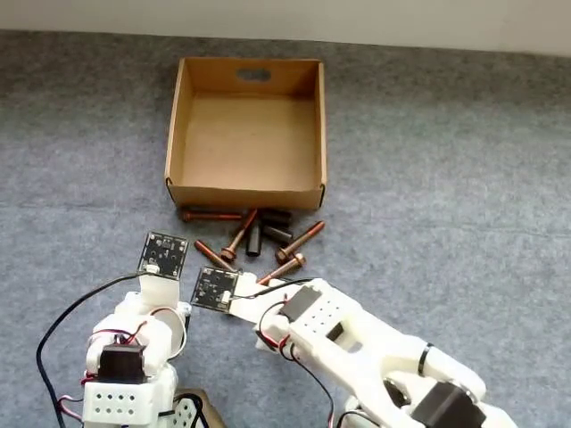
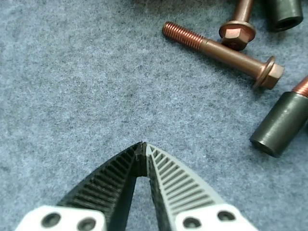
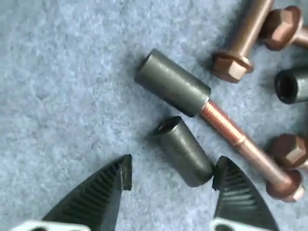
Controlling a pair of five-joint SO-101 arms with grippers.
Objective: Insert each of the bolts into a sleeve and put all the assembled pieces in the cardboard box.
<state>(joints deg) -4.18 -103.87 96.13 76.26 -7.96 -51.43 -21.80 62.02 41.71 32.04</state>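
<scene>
ribbed right gripper (image 3: 172, 170), smooth cylindrical sleeve (image 3: 184, 150)

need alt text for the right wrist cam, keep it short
The right gripper is open, with a loose dark sleeve lying between its fingertips on grey carpet. Just beyond lies a copper bolt already seated in a second sleeve, with more loose bolts and a third sleeve nearby.

Robotics test bench: a grey felt-covered table (image 1: 464, 160) carries two white printed arms (image 1: 134, 357) with bare wiring (image 1: 40, 352) — loose bolts (image 1: 301, 241), sleeves (image 1: 254, 239), a cardboard box (image 1: 245, 194), pale wall (image 1: 357, 18) behind.
</scene>
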